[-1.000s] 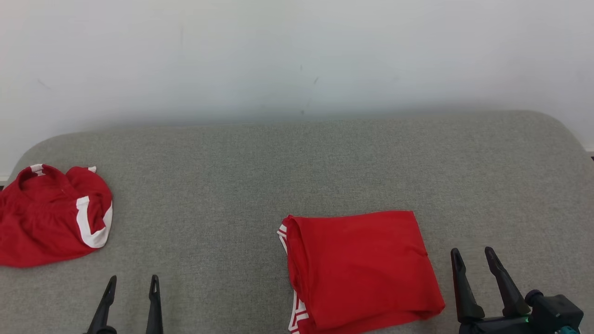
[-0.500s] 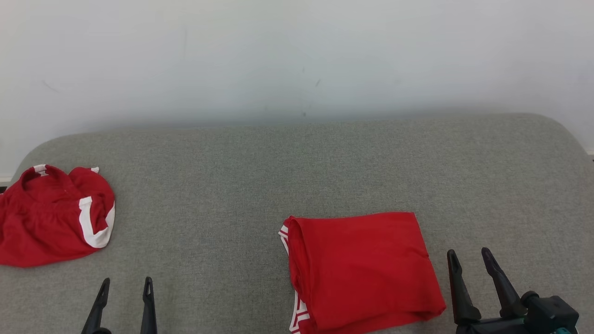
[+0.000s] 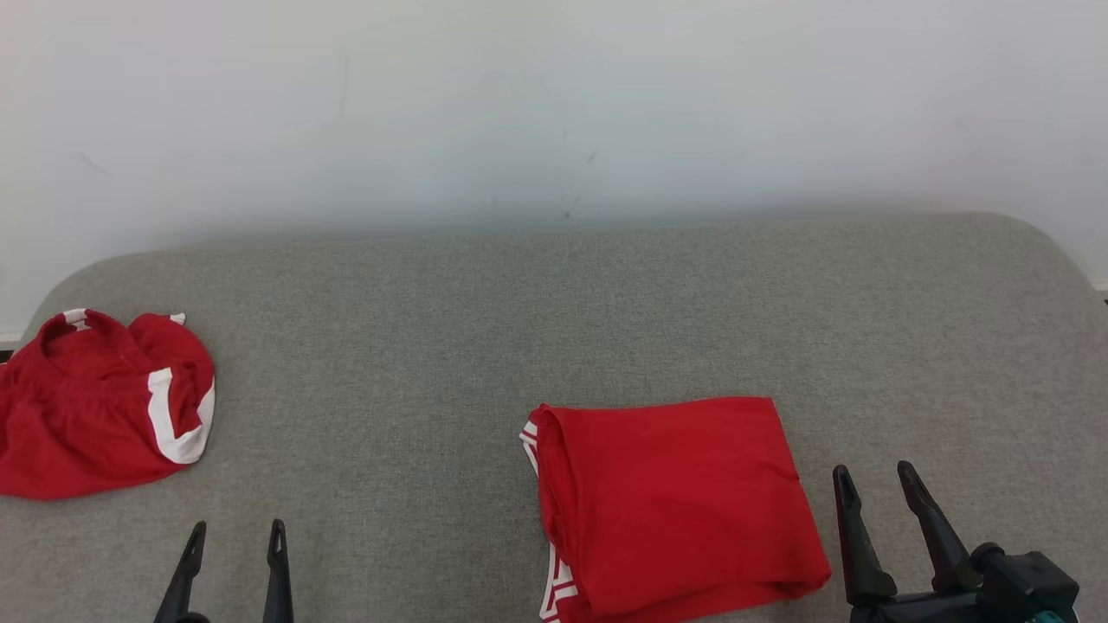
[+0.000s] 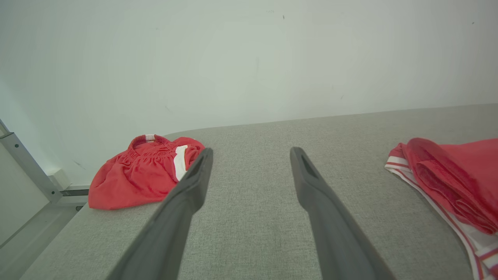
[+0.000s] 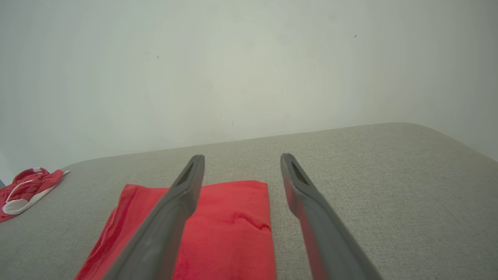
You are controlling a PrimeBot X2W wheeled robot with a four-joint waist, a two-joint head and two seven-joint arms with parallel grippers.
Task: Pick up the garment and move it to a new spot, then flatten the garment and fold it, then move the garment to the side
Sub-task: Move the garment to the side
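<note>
Two red pieces on the cushion (image 3: 519,303): folded garment (image 3: 675,502) beside the right gripper (image 3: 872,468), crumpled garment (image 3: 95,407), possibly shorts, past the left gripper (image 3: 238,524). Both grippers gape, empty.

Left tool (image 3: 238,526): two long, slim, matte dark-grey fingers (image 4: 330,233) that taper to blunt tips, each with an oblong recess on the inner face just below the tip. Right tool (image 3: 872,472): same finger pair, rooted in a black blocky housing (image 3: 1030,584) with a rounded knob (image 3: 991,554) on top. A small teal patch shows at the housing's lower edge.
</note>
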